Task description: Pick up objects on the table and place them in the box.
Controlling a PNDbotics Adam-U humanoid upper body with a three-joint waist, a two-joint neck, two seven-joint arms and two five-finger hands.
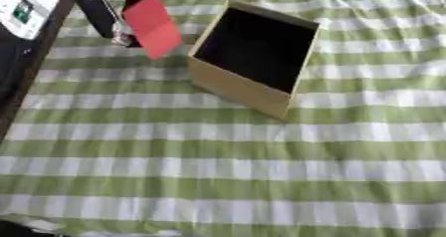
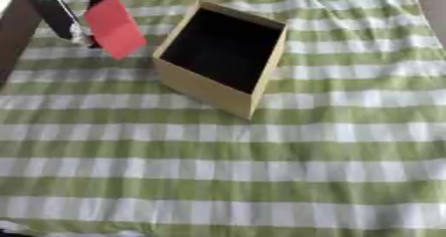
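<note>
I see the open tan cardboard box (image 1: 253, 57) standing on the green-and-white checked tablecloth (image 1: 226, 171), in the far half of the table and slightly left of centre, turned askew to the table edges. To its left, near the far-left corner, my left hand (image 1: 111, 19) comes in from the upper left and holds the red rectangular block (image 1: 153, 26) above the cloth, just beside the box's left wall. The block hangs tilted, not inside the box.

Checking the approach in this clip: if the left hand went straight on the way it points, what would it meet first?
Probably the striped cloth just left of the box. The left hand, holding a red block, points down and slightly right; depth is unclear.
</note>
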